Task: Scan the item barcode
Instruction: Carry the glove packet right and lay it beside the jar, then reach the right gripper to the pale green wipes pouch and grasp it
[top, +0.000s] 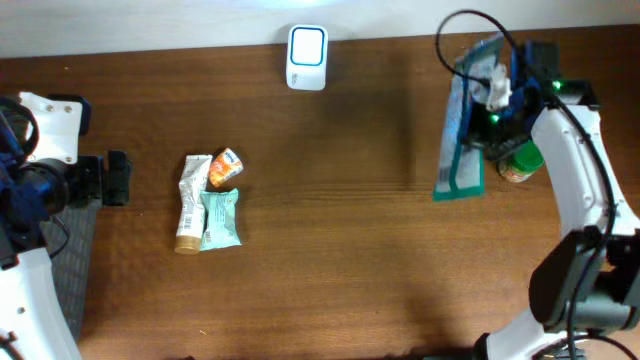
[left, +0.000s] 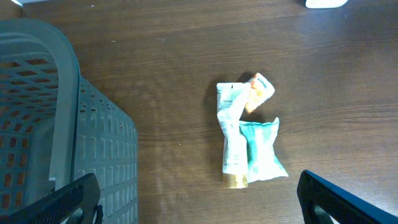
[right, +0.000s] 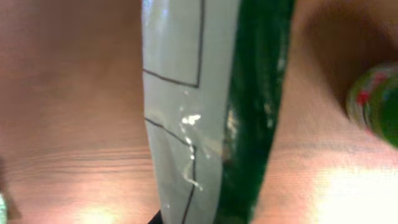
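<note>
A flat silver and green packet (top: 462, 130) hangs on edge above the table at the right, with my right gripper (top: 497, 100) shut on its upper part. In the right wrist view the packet (right: 186, 93) fills the middle and hides the fingers almost wholly. The white barcode scanner (top: 307, 57) with a blue-rimmed window stands at the back centre, well to the left of the packet. My left gripper (top: 118, 178) stays at the far left, open and holding nothing, its fingers (left: 68, 199) wide apart above the wood.
A white tube (top: 190, 205), an orange packet (top: 226, 168) and a teal packet (top: 220, 218) lie together left of centre. A grey slotted basket (left: 62, 124) sits at the left edge. A green-lidded jar (top: 520, 163) stands beside the held packet.
</note>
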